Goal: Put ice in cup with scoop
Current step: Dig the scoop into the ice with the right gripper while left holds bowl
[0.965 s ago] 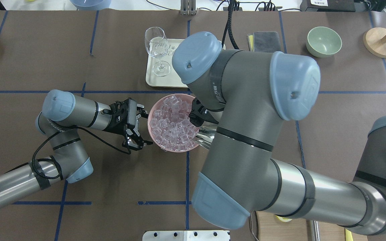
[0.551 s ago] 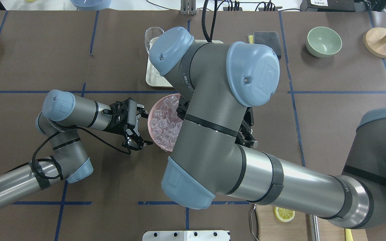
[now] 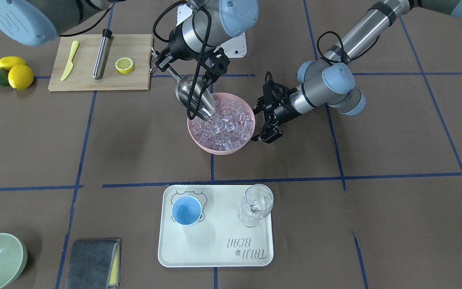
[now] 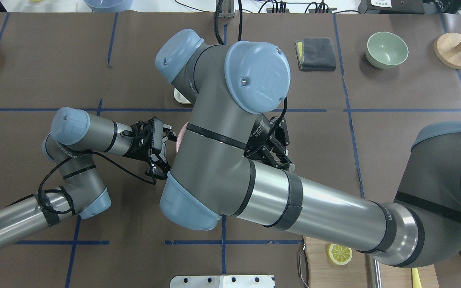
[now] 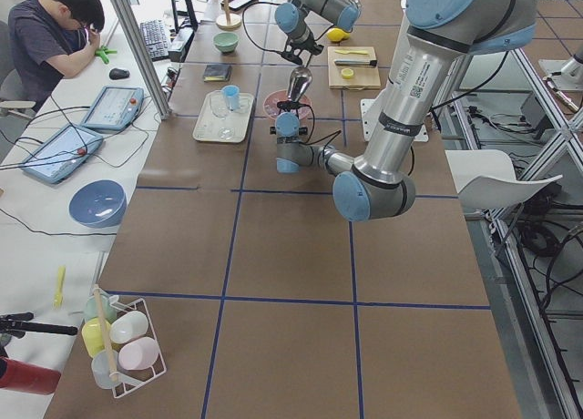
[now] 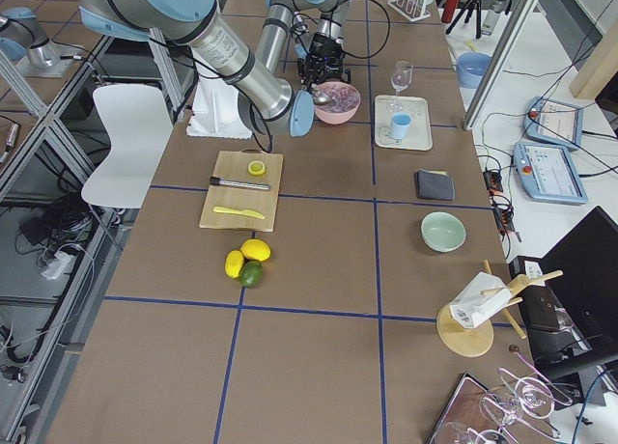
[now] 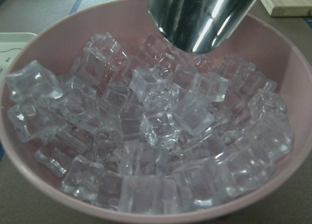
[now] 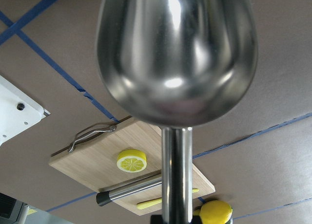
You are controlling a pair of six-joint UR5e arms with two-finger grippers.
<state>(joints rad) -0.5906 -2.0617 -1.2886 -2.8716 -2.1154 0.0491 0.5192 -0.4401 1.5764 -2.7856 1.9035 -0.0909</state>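
Now, my right claw (image 3: 162, 63) is clamped on the thin handle of the scoop (image 3: 197, 100), which tilts mouth-down over my side of the pink bowl (image 3: 215, 149). Whether it touches the ice (image 3: 227, 124) heaped inside, I cannot tell. My left claw (image 3: 260, 122) stands spread wide just beside the bowl's opposite side, holding nothing. Well apart on the brown surface (image 3: 375, 220), the cup (image 3: 186, 210) sits upright on a white tray (image 3: 215, 249), near a stemmed glass (image 3: 257, 204).
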